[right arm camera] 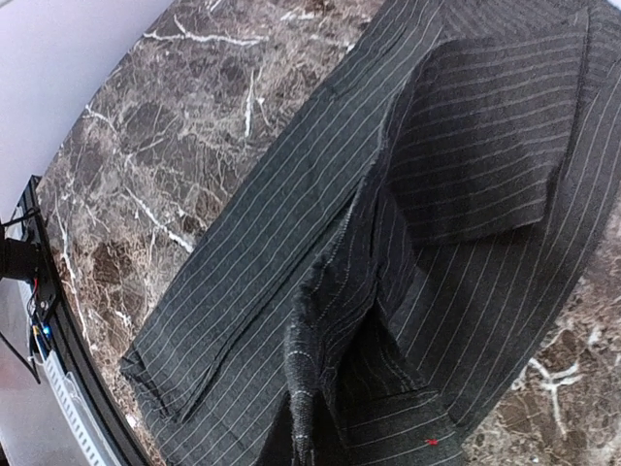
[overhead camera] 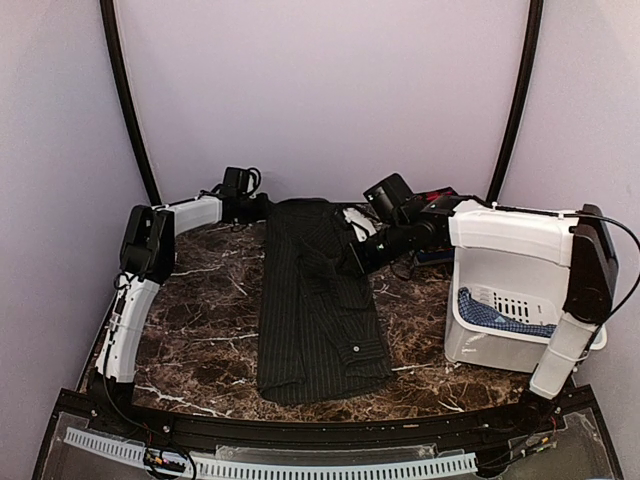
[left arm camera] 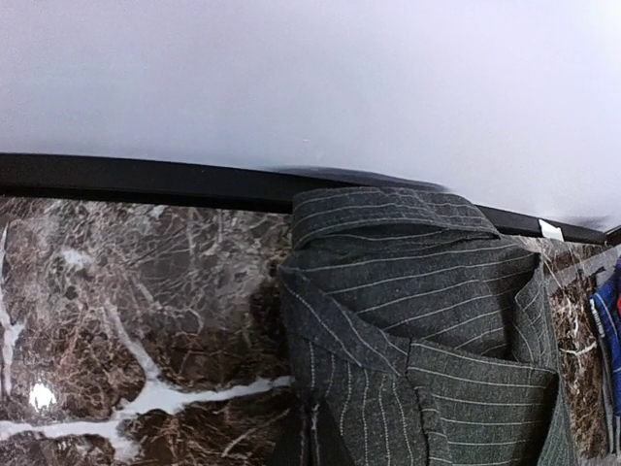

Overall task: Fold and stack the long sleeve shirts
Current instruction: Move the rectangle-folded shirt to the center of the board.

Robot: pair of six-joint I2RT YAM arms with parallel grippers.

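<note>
The left claw (overhead camera: 268,208) is clenched at the far left corner of the dark charcoal pinstriped cloth shirt (overhead camera: 320,310), up by the neck. Its wrist view shows the fingertips at the bottom edge. It also shows a gathered edge of cloth running out of the bottom of the frame right beneath the claw, so the claw appears to be gripping the shirt there. Just ahead of this claw the folded collar (left arm camera: 388,209) lies close to the table's far edge. To the claw's left is the bare dark brown marble tabletop with white veins (overhead camera: 210,300).

The right claw (overhead camera: 352,262) is clenched too, raised well above the right edge of the shirt and somewhat nearer the arm bases than the left claw. In its wrist view a ridge of pinstriped cloth stands up off the table and runs straight toward the claw, which is pinching the shirt. Here too the fingertips show at the bottom edge.

The shirt lies as a long narrow strip with its sides folded in. Its far end sits between the two claws, and the rest runs back from them toward the arm bases.

To the right of the right claw, well apart from it, stands a white plastic bin with a slotted wall (overhead camera: 490,345). A blue patterned cloth (overhead camera: 500,315) lies inside it.
</note>
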